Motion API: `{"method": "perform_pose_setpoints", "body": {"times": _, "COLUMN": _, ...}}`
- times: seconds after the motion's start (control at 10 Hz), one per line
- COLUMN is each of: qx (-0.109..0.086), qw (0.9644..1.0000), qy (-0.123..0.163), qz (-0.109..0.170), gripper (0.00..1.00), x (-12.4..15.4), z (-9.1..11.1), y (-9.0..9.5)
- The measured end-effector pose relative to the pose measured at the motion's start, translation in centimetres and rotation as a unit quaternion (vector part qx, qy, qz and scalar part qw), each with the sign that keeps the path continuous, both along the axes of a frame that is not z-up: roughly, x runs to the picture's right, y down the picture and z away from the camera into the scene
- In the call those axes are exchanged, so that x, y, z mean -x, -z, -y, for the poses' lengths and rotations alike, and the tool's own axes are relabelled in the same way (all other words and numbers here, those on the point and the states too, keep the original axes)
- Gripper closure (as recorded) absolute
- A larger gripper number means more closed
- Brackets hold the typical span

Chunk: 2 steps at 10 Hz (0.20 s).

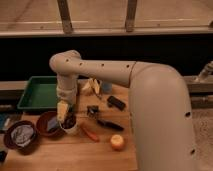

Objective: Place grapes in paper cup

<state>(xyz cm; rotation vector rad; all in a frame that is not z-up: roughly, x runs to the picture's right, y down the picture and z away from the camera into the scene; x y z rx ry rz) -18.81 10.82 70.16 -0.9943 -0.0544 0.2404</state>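
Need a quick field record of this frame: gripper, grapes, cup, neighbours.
gripper: the gripper hangs directly over the white paper cup, one finger visible at its left rim
grapes: dark purple grapes at the cup's mouth, under the gripper
cup position: front left of the wooden table, beside the brown-red bowl
neighbours: round yellow-orange apple to the right, green tray behind

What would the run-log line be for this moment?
gripper: over paper cup, beside brown-red bowl | grapes: at cup's mouth, by gripper | apple: on table, apart | step: placed, grapes released
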Motion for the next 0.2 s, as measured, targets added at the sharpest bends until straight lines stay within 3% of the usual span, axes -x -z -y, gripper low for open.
{"method": "perform_pose_setpoints", "body": {"times": 0.2, "qx": 0.0, "qw": 1.0, "qy": 0.001, "qz": 0.001, "gripper": 0.2, "x": 0.06, "z": -0.04, "y": 0.0}}
